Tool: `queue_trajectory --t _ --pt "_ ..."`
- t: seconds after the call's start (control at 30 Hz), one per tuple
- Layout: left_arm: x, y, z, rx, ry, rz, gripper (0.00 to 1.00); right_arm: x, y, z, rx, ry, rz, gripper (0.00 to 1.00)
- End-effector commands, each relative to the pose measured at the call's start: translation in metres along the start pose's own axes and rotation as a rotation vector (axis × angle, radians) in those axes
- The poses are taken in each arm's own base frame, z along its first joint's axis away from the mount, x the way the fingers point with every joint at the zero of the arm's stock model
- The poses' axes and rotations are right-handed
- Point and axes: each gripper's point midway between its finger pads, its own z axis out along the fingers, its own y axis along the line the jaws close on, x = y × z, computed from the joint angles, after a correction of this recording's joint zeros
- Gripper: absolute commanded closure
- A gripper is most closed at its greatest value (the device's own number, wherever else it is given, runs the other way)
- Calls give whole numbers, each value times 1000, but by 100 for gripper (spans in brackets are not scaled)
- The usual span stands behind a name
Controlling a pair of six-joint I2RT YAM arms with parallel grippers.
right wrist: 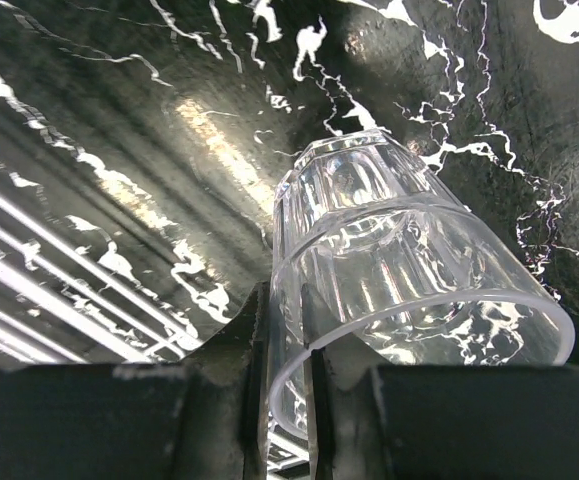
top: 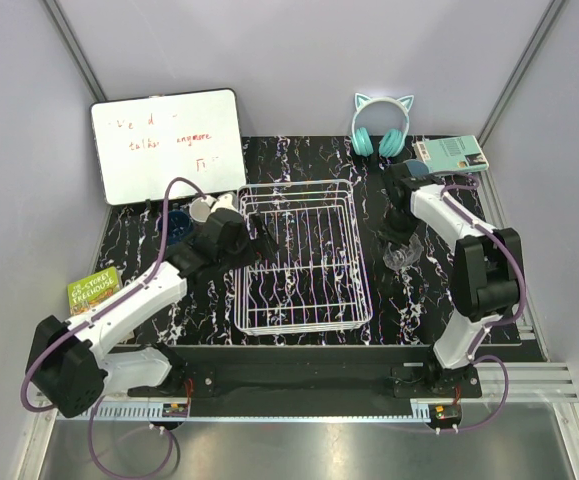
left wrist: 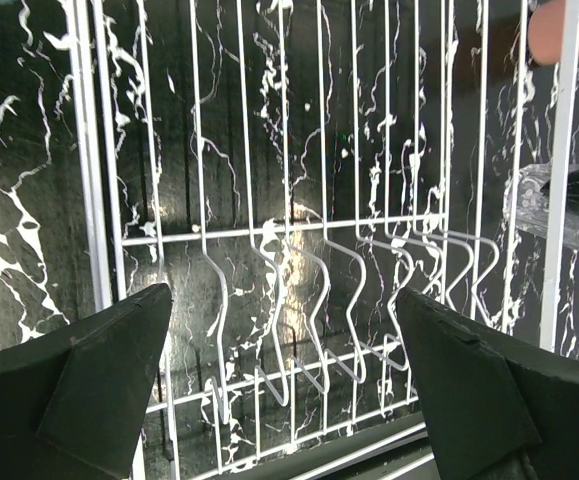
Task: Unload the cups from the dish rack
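Overhead light is glaring off the glossy black marbled tabletop (right wrist: 219, 140) and sparkling through the clear ribbed glass (right wrist: 399, 250).

Both arms are the same build. Left arm (top: 139, 295): white moulded link shells between blocky matte-black joint housings. Right arm (top: 437, 212): the same white-and-black scheme. You'll find a thin purple cable (top: 181, 183) running along each arm, base to wrist. Left gripper (left wrist: 284, 300): your wrist view gives two black, wedge-shaped fingers (left wrist: 109, 385), matte with plain faces. Right gripper (right wrist: 284, 395): black fingers (right wrist: 89, 420) with pale scuffing along the top edges.
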Motion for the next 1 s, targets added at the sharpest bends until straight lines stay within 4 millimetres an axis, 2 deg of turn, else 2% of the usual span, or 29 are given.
queue_trajectory --t 0.0,0.1,0.23,0.3,0.4,0.67,0.8,0.83,0.97 --pt "4 -8 1 28 15 -3 1 0 1 14 5 5 -6 100" --pt "6 -6 1 21 18 0 1 4 0 23 9 19 -20 100" --pt "7 -5 2 14 17 4 1 5 1 26 -2 17 -30 100" --pt "8 -4 3 13 22 8 1 5 0 26 -4 13 -35 95" --pt "8 -6 3 13 21 28 1 1 0 16 -28 -22 -34 85" --pt "8 -12 -1 24 19 76 1 -15 9 -30 -148 -129 -28 74" --pt "7 -11 -4 23 8 78 1 -19 14 -51 -209 -158 -23 63" --pt "7 -10 -5 23 6 77 1 -19 14 -52 -213 -162 -27 60" --pt "9 -10 -5 25 12 76 1 -17 12 -48 -202 -155 -28 61"
